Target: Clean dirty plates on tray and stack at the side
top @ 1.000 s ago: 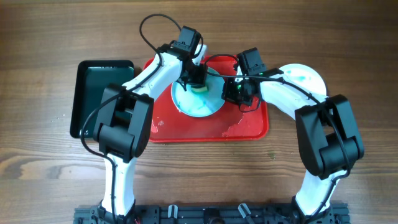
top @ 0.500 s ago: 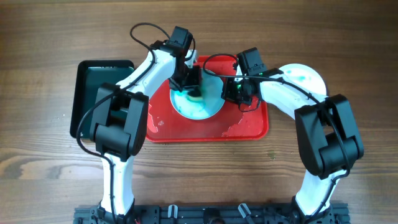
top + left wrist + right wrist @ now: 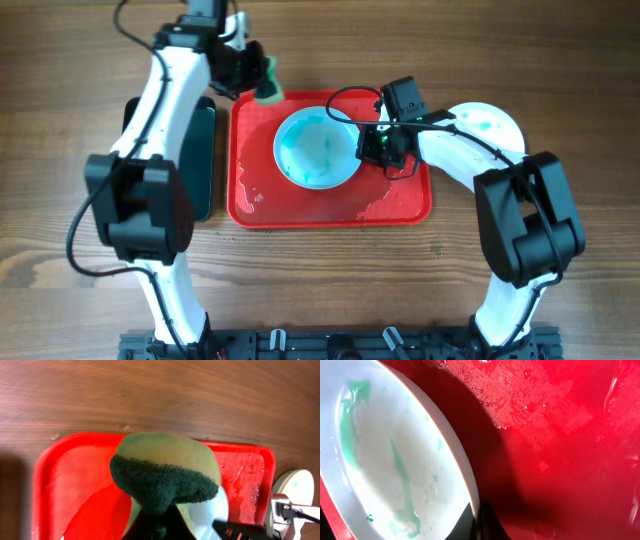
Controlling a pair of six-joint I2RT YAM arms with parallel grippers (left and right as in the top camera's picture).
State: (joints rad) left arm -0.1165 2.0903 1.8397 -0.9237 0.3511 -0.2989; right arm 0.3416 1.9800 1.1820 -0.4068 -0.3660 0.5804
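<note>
Left tool [image 3: 159,522]: shut tight on a sponge [image 3: 167,472], which it holds from the side facing the wrist camera.
Sponge: yellow-green body with a dark green scouring face. In the overhead view it is held over the far left corner of the red tray [image 3: 400,205], well apart from the plate in the tray.
Right tool [image 3: 372,148]: clamped on the right-hand rim of the smeared plate [image 3: 315,152]. The wrist view shows the thin white edge caught between its two dark fingers.
Smeared plate: lies inside the red tray, a little left of the middle. It is pale cyan with teal-green streaks across its well, and one long streak and a curved one near the rim show clearly in the right wrist view.
Red tray: sits at the middle of the desk [image 3: 80,60]. Its floor is wet, with beads and a film of water beside the plate and pale patches near the front right corner.
Second plate [image 3: 495,122]: on the desk just right of the red tray, partly covered by the right arm. It is white with faint teal marks, and the arm hides whether it touches the tray.
Dark green tray [image 3: 203,160]: on the desk left of the red tray, mostly hidden under the left arm.
</note>
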